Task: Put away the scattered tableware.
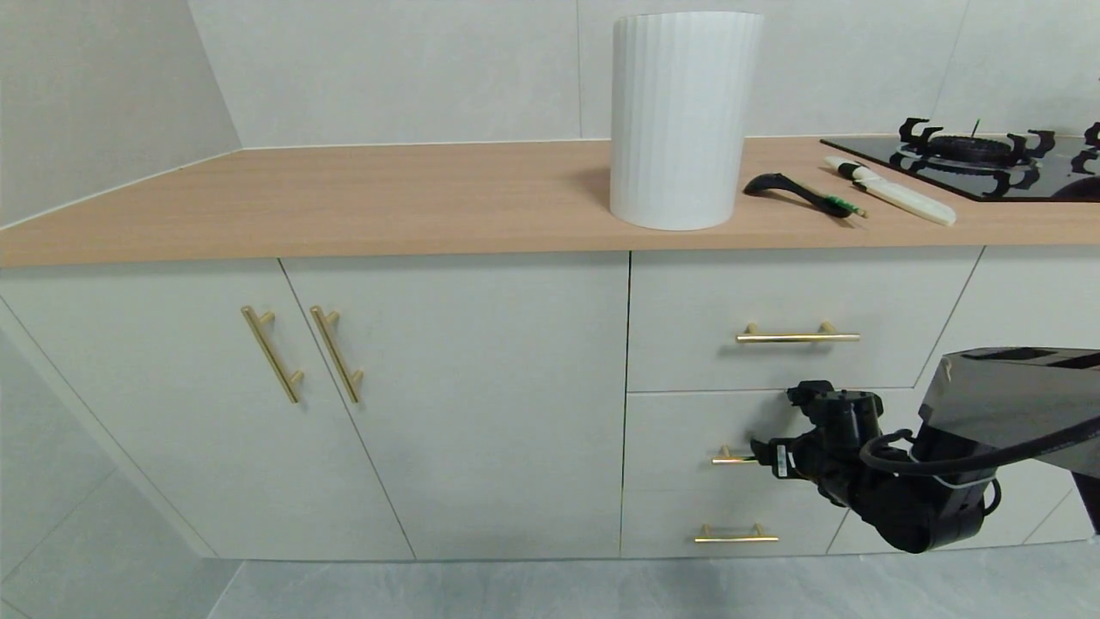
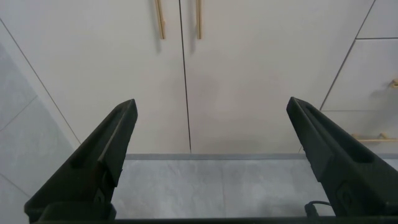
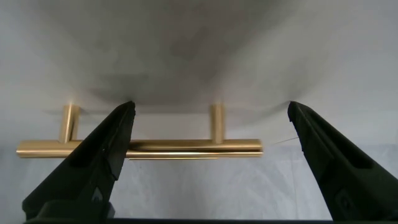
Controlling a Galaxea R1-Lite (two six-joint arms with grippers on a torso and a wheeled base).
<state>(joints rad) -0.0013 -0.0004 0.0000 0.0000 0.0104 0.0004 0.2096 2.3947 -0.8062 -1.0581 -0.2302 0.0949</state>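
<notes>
1. My right gripper (image 1: 772,452) (image 3: 211,158) is low in front of the drawer stack, fingers (image 3: 102,165) spread wide apart and holding nothing.
2. The middle drawer handle (image 1: 730,459) (image 3: 186,149), a brass bar, lies across the gap between those fingers; I cannot tell whether they touch it.
3. The top drawer handle (image 1: 797,337) is at 12 o'clock from this gripper and the bottom drawer handle (image 1: 736,538) at 7 o'clock.
4. My left gripper (image 2: 211,158) is likewise wide open and empty, facing the seam of the two cabinet doors (image 2: 249,81) near the floor.
5. The tableware lies on the wooden countertop (image 1: 344,193), at 12 o'clock from the right gripper: a black ladle (image 1: 795,193) with a green-tipped handle, and just beside it, at its 3 o'clock, a white knife (image 1: 898,194).
6. A white ribbed container (image 1: 681,120) stands upright at the ladle's 9 o'clock; a gas hob (image 1: 967,159) sits at the knife's 1 o'clock.
</notes>
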